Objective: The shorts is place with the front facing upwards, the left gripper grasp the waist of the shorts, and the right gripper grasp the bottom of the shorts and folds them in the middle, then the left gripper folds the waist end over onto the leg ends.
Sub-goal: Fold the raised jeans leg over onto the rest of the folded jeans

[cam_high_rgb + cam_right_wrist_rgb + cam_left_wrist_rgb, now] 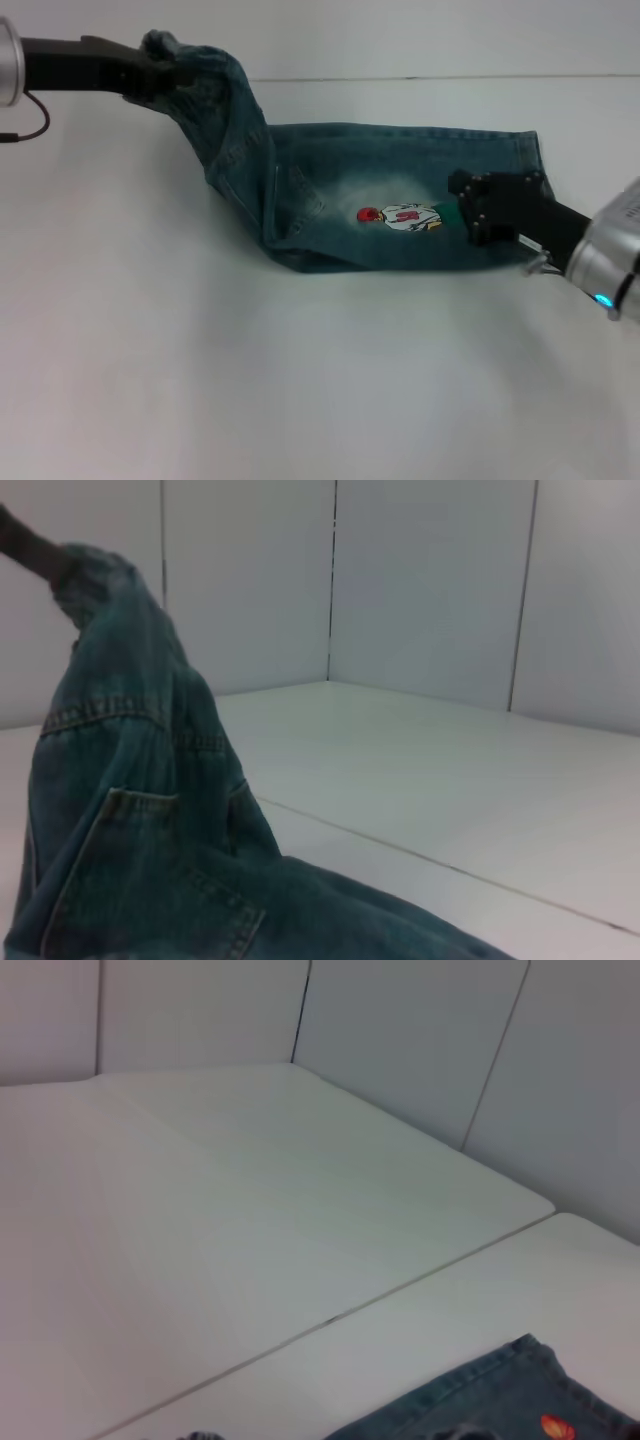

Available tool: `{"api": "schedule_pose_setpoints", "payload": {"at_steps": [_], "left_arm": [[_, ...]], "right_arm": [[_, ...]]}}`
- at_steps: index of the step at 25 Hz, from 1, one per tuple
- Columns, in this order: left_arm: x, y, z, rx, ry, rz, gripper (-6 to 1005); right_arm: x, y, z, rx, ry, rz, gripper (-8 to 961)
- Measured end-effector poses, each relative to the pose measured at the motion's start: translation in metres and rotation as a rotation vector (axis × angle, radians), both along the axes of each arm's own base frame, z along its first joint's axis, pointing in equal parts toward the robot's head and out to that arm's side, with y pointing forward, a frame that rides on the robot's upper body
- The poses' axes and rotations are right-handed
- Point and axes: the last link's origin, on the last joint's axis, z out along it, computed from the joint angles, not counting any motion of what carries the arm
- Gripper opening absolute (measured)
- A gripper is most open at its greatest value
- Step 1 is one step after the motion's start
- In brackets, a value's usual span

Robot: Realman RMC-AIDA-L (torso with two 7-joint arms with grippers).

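The blue denim shorts (340, 190) lie folded lengthwise on the white table (300, 380), cartoon print (400, 217) facing up. My left gripper (160, 72) is at the upper left, shut on the waist of the shorts (200, 70), which hangs lifted above the table. The rest of the cloth drapes down from it. The right wrist view shows the raised waist (95, 575) and a patch pocket (150, 880) below it. My right gripper (465, 205) is above the shorts just right of the print, near the leg ends (525, 150). A denim corner (500, 1400) appears in the left wrist view.
A seam (450, 77) runs across the table behind the shorts. Pale wall panels (430, 590) stand at the table's far side. Bare white tabletop spreads in front of the shorts and to the left.
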Motion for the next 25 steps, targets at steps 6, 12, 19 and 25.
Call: {"api": "schedule_pose_setpoints", "payload": {"at_steps": [6,12,19,25], "left_arm": [[0.016,0.004,-0.002,-0.029,-0.028,-0.003,32],[0.038,0.007,-0.006,-0.08,-0.048,-0.024,32],[0.072,0.013,-0.012,-0.129,-0.06,-0.051,31],[0.103,0.018,-0.017,-0.151,-0.075,-0.086,31]], "right_arm": [[-0.01,0.008,-0.01,0.054,0.0,-0.015,-1],[-0.022,0.015,-0.023,0.044,-0.049,-0.01,-1],[-0.04,0.021,-0.049,-0.014,-0.145,0.007,-1],[-0.046,0.022,-0.055,-0.024,-0.165,0.001,-1]]}}
